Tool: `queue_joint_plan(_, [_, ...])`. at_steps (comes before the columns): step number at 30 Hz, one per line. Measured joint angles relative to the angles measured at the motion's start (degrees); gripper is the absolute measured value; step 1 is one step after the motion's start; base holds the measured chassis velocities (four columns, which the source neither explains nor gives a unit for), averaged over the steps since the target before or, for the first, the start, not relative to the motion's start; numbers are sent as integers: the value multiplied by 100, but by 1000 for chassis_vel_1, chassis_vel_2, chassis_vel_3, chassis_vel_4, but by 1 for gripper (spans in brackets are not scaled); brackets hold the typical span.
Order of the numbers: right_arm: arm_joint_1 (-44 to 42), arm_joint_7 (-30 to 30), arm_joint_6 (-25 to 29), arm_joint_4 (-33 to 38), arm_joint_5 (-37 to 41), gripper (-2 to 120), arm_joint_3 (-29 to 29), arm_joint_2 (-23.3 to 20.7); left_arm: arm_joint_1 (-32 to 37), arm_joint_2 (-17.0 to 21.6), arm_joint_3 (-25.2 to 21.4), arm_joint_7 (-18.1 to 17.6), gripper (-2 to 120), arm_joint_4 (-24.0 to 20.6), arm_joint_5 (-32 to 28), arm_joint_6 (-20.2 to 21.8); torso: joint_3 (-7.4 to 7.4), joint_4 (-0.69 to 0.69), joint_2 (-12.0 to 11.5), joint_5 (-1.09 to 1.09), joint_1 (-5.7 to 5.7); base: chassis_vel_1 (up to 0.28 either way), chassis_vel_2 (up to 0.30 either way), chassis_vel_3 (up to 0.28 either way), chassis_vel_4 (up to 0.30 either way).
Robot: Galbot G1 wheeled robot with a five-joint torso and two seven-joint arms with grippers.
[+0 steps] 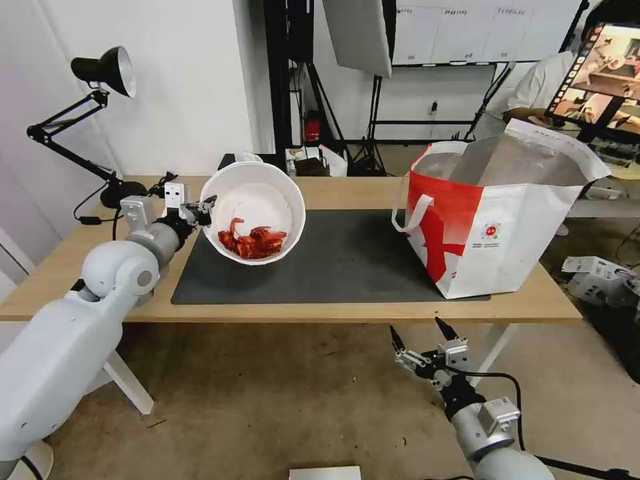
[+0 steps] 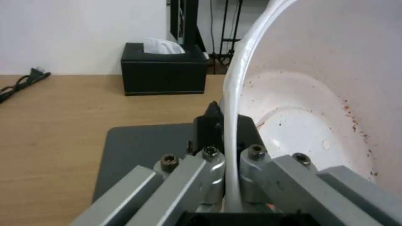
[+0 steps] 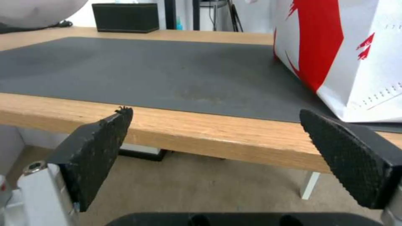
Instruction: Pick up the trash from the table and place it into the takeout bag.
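One bowl [image 1: 253,212] of red shells, tilted, rim clamped in left gripper [image 1: 200,212] jaws above worktop [image 1: 347,193] mat's left end. Judgement: level it before carrying right to takeout bag [image 1: 493,220]. Right gripper [image 1: 420,340] idle below near edge, jaws apart.

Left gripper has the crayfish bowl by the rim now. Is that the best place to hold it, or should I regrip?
Keep the rim grip. The left gripper pinches the white bowl at its thin rim from the robot's left side. The wide round body offers nothing else to pinch, though the bowl is tilted steeply, with the shells resting at its lower edge.
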Motion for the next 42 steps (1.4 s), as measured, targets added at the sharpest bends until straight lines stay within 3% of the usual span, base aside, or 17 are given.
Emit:
queue_joint_plan(10, [0, 0, 0, 0, 0, 100, 0, 0, -1419, -482, 858, -495, 0, 262, -739, 125, 0, -2, 0, 1, 0, 0, 0, 0, 0])
queue_joint_plan(16, [0, 0, 0, 0, 0, 100, 0, 0, -2698, -1156, 1789, -732, 0, 761, -1061, 161, 0, -3, -1, 3, 1, 0, 0, 0, 0])
queue_joint_plan(17, [0, 0, 0, 0, 0, 100, 0, 0, -2698, -1156, 1789, -732, 0, 761, -1061, 161, 0, -3, -1, 3, 1, 0, 0, 0, 0])
queue_joint_plan(24, [0, 0, 0, 0, 0, 100, 0, 0, -3959, -2094, 2399, -1075, 0, 1504, -1212, 190, 0, -2, -1, 4, 1, 0, 0, 0, 0])
queue_joint_plan(33, [0, 0, 0, 0, 0, 100, 0, 0, -4524, -2955, 2615, -1416, 0, 2291, -1123, 184, 0, 0, -1, 1, 1, 0, 0, 0, 0])
queue_joint_plan(36, [1, 0, 0, 0, 0, 100, 0, 0, -4689, -3530, 2760, -1525, 0, 2777, -872, 165, 0, -2, -1, 2, 1, 0, 0, 0, 0])
queue_joint_plan(42, [0, 0, 0, 0, 0, 100, 0, 0, -4869, -4134, 2964, -1545, 0, 3321, -479, 105, 0, -2, -1, 2, 1, 0, 0, 0, 0])
